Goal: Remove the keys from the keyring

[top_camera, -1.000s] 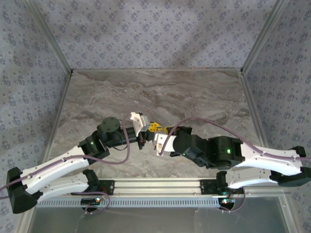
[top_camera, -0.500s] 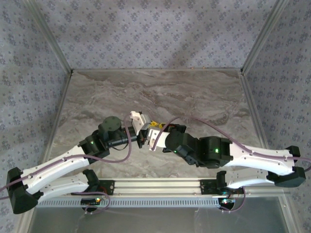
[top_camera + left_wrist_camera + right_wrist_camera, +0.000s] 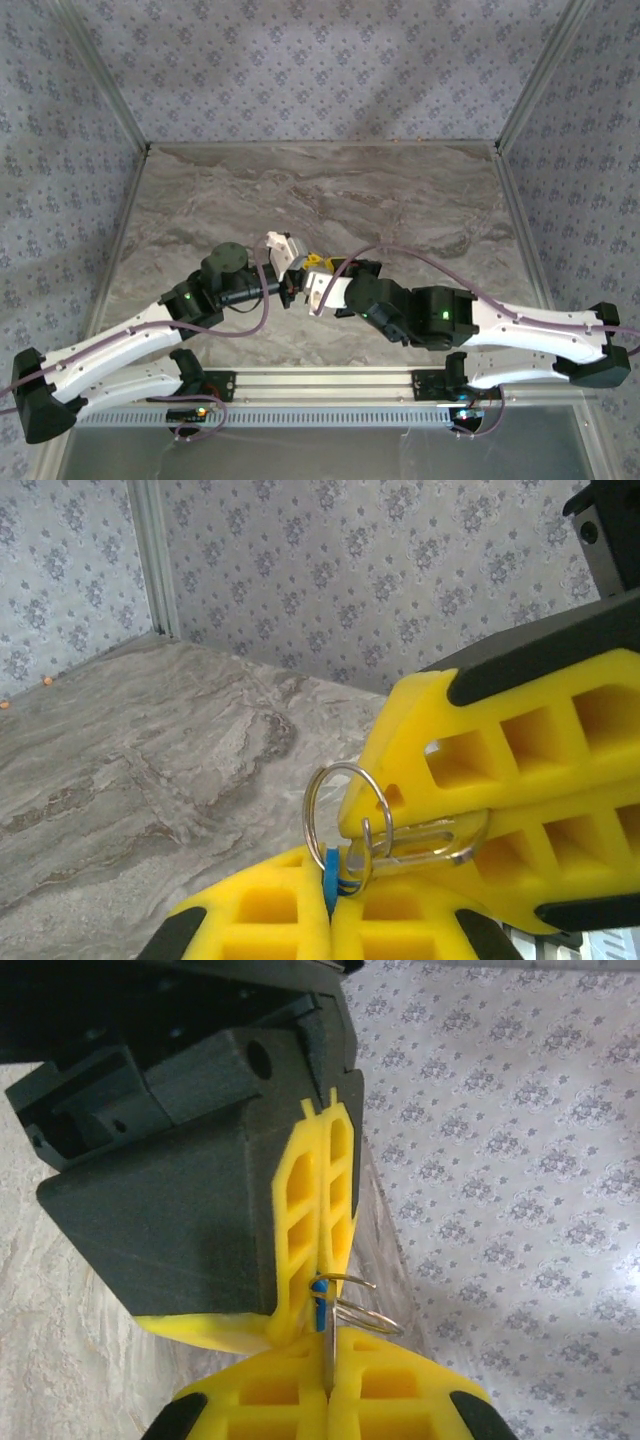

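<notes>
As left hand (image 3: 330, 912) and right hand (image 3: 327, 1370) clamp keys (image 3: 331, 872), walls (image 3: 300, 70) stand distant.

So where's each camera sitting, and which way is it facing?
Top external: above, behind the bases, looking down on the table; left arm and right arm meet mid-table.
Left wrist: on that arm, facing the wallpapered wall; left gripper at bottom.
Right wrist: on its arm, facing the left gripper's tips; right gripper at bottom.
Shared: both wrist views show the keyring and blue key.
</notes>
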{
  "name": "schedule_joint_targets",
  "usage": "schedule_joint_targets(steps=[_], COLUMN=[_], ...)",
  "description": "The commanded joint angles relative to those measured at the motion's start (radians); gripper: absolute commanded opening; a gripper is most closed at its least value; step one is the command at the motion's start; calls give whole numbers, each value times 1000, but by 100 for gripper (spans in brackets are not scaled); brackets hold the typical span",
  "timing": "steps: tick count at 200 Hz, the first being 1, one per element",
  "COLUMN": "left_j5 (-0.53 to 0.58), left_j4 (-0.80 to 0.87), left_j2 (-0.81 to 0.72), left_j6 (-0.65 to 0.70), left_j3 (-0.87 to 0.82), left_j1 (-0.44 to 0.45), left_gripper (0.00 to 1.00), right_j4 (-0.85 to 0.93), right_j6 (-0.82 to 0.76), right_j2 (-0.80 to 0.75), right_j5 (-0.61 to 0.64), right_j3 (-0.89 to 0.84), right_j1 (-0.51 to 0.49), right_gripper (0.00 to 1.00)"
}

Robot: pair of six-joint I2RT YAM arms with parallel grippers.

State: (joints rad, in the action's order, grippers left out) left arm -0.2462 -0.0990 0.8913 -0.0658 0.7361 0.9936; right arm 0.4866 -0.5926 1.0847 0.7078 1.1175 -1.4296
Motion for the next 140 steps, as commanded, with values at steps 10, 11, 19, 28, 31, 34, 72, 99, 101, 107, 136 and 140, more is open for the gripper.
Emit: schedule_joint_targets(steps=[10,11,19,28,31,34,72,99,101,107,136,140], left_j5=[-123,-123,-125,-125,-125,-124,-127,-118,-119,-119,-84,-75], left_j4=[-242,-243,-251,-255,-255,-256,-251,-259,-260,-260,-254,-251], left_j2=[17,18,23,27,26,26,38,52,52,55,51,49], left_j6=[-45,-46,-52,-55,-57,-58,-62,-68,-68,-69,-66,-66], left_j3=[58,58,59,60,61,62,73,79,81,82,84,81], left_j1=[11,11,11,11,11,11,11,11,11,10,5,3], left_gripper=[0,0,0,0,0,0,0,0,0,0,3,6], right_j4=[-50,-52,-59,-82,-88,-92,-175,-228,-230,-231,-141,-141], right_j6=[-107,-110,-123,-138,-145,-153,-251,-344,-350,-353,-177,-161], right_j2=[67,68,74,78,79,79,100,136,139,144,116,107], right_j5=[-77,-74,-64,-47,-40,-34,29,77,79,79,-15,-25], right_j3=[-81,-83,-93,-106,-112,-116,-157,-176,-178,-180,-103,-92], right_j1=[-74,-76,-80,-89,-92,-96,-130,-160,-163,-166,-106,-91], right_gripper=[0,0,0,0,0,0,0,0,0,0,0,0])
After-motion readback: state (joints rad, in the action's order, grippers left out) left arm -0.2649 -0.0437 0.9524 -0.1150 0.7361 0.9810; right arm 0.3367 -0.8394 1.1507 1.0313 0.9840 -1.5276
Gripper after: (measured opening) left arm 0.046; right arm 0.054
